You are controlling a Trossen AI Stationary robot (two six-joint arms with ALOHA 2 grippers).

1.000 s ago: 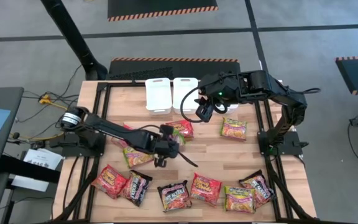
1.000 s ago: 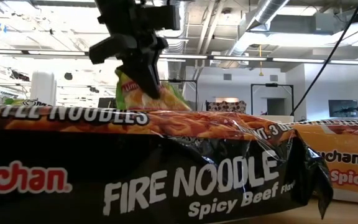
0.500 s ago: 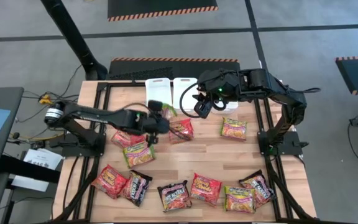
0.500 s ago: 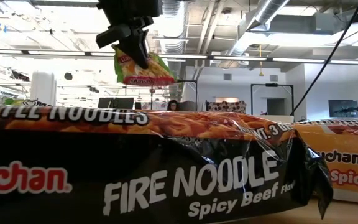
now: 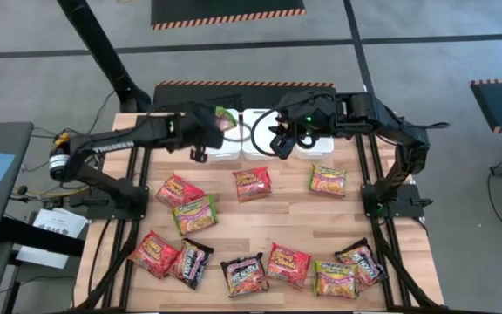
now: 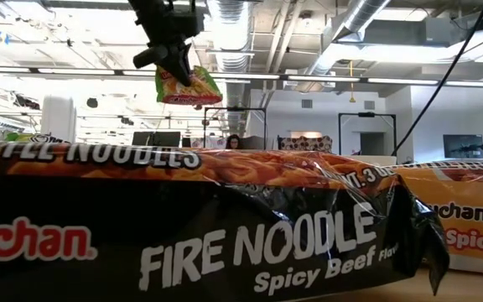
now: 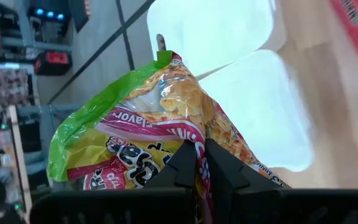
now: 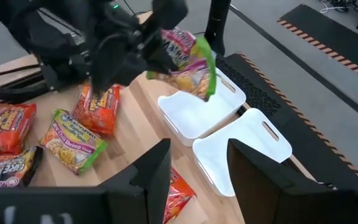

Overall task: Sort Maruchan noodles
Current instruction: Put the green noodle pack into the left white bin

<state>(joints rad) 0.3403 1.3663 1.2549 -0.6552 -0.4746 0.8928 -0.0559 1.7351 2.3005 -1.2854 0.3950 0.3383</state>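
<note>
Your left gripper [image 7: 201, 163] clenches a green-yellow packet [image 7: 143, 140] above the white bins [image 8: 219, 127]; right gripper [image 8: 197, 165] gapes, empty; low view hides the bins.

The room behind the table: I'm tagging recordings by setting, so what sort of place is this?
Probably a robotics lab or workshop in an open industrial-style space. The low view shows exposed ceiling ducts and distant monitors; the high view shows a grey floor with hazard-striped mats around the wooden table.
</note>
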